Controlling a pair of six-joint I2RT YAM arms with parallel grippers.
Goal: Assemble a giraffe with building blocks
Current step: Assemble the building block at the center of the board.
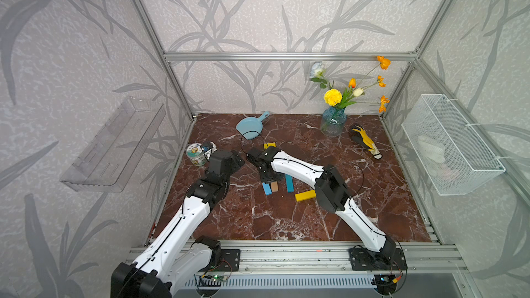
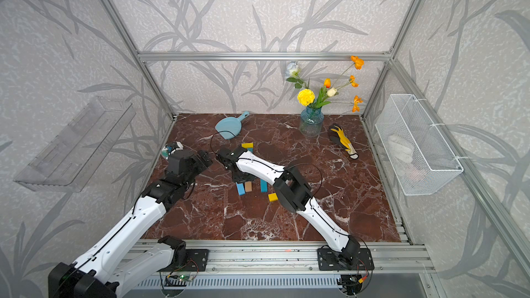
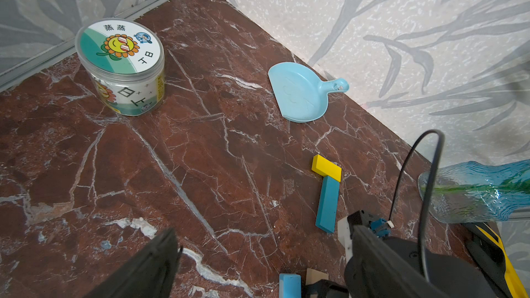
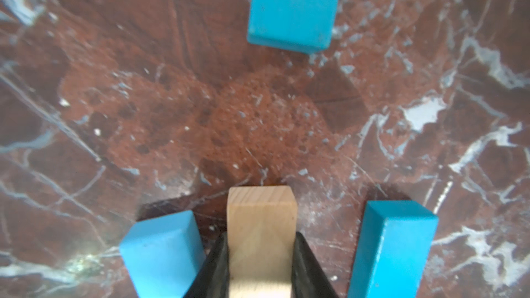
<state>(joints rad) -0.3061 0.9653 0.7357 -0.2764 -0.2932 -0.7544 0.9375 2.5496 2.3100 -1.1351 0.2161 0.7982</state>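
On the table [image 1: 286, 225], the left gripper [image 1: 239, 161] is held wide open and empty. The right gripper [image 4: 261, 242] is clamped across the tan bar [image 4: 261, 213], set between the light-blue bar [image 4: 163, 250] and a teal bar [image 4: 393, 247]. Beyond it the giraffe [image 3: 327, 196] is begun: a yellow head [image 3: 326, 167] touching a teal neck [image 3: 327, 213]. The bars [image 1: 305, 195] are judged light, stiff and smooth; the long sides are best pinched, neighbours being close.

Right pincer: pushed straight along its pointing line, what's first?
Probably the marble tabletop: the right pincer, shut on the tan block, points steeply down. The teal block lies further ahead; depth unclear.
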